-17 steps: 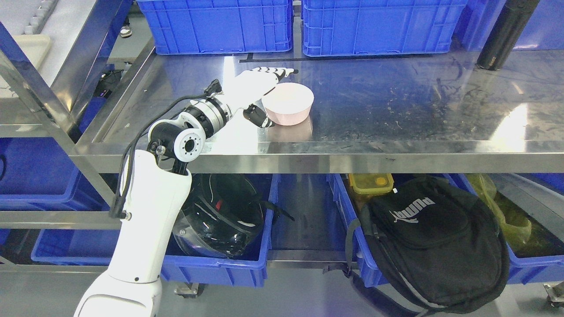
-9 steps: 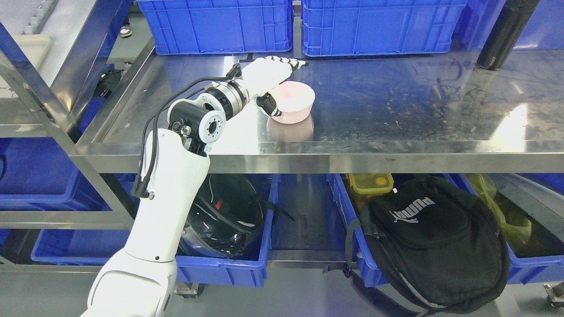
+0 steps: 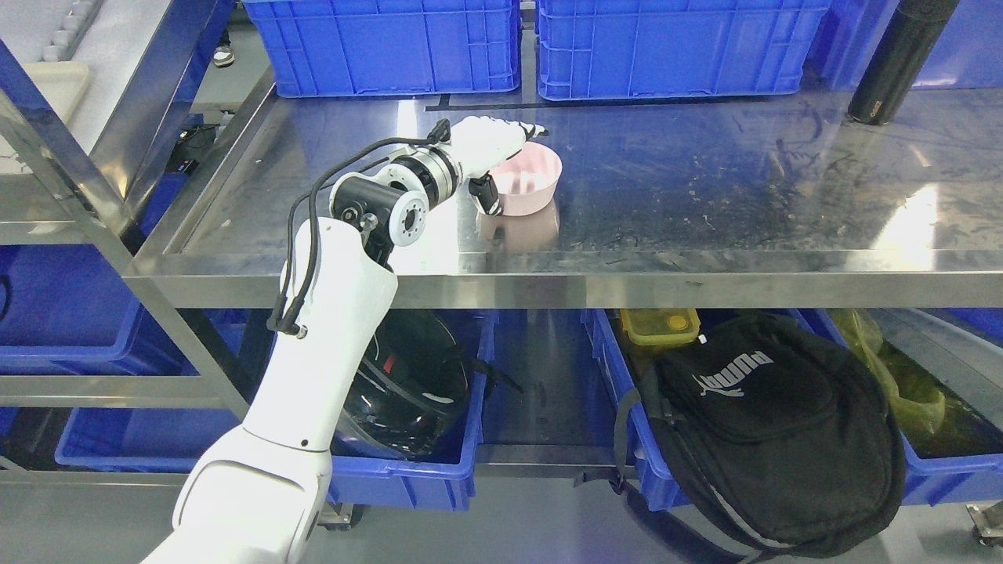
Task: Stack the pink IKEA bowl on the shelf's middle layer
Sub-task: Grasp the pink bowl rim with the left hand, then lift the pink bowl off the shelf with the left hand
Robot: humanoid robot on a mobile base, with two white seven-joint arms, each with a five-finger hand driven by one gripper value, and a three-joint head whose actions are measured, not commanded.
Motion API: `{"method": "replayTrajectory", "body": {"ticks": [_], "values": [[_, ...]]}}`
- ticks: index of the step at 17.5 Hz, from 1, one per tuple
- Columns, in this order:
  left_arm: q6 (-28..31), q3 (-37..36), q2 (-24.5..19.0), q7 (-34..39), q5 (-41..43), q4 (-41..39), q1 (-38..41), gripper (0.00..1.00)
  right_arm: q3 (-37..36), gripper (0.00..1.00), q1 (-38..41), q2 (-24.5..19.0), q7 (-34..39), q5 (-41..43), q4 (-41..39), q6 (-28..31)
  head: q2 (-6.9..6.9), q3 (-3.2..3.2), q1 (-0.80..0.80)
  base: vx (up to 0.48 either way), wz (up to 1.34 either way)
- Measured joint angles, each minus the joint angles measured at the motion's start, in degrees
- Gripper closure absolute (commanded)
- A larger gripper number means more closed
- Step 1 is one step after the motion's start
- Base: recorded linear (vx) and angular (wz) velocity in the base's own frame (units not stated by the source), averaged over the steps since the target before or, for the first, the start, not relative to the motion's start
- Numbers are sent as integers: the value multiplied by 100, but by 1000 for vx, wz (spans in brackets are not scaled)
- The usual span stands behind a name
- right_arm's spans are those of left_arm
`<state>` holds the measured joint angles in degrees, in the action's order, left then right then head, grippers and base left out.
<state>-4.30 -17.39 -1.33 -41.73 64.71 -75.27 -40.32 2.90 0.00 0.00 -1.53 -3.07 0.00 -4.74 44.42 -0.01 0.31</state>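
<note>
Steel shelf (image 3: 705,270) spanning the view, taken as landmark. On its surface, left of middle: bowl (image 3: 530,178), tilted, with the left robot hand (image 3: 490,153) wrapped over its left rim, arm reaching up from the lower left in front of the shelf edge. Behind the bowl, along the back of the shelf: two crates side by side, left crate (image 3: 384,43) and right crate (image 3: 682,43). At the shelf's far right rear: upright bottle (image 3: 897,63). Under the shelf, left: helmet (image 3: 407,392) inside a bin (image 3: 407,486). Under the shelf, right: backpack (image 3: 776,431), with a lidded container (image 3: 658,325) just behind it.
</note>
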Motion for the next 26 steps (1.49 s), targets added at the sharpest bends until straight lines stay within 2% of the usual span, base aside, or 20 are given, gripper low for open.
{"method": "replayTrajectory", "body": {"ticks": [2, 8, 10, 12, 14, 16, 19, 26], "values": [[1, -32, 24, -4, -51, 121, -22, 15, 0, 0, 0, 0, 0, 0, 0, 0, 0, 0, 0, 0, 0], [15, -109, 72, -14, -199, 425, -45, 36, 0, 0, 0, 0, 0, 0, 0, -1, 0, 0, 0, 0, 0], [5, -133, 82, -24, -226, 494, -69, 50, 0, 0, 0, 0, 0, 0, 0, 0, 0, 0, 0, 0, 0], [-41, -149, 91, -56, -245, 554, -109, 72, 0, 0, 0, 0, 0, 0, 0, -1, 0, 0, 0, 0, 0], [-224, -148, 99, -67, -252, 602, -147, 84, 0, 0, 0, 0, 0, 0, 0, -1, 0, 0, 0, 0, 0], [-509, -112, 104, -76, -256, 636, -169, 88, 0, 0, 0, 0, 0, 0, 0, 0, 0, 0, 0, 0, 0], [-869, 41, 113, -78, -261, 668, -193, 99, 0, 0, 0, 0, 0, 0, 0, -1, 0, 0, 0, 0, 0], [-2003, 760, 123, -53, -402, 620, -212, 100, 0, 0, 0, 0, 0, 0, 0, -1, 0, 0, 0, 0, 0]]}}
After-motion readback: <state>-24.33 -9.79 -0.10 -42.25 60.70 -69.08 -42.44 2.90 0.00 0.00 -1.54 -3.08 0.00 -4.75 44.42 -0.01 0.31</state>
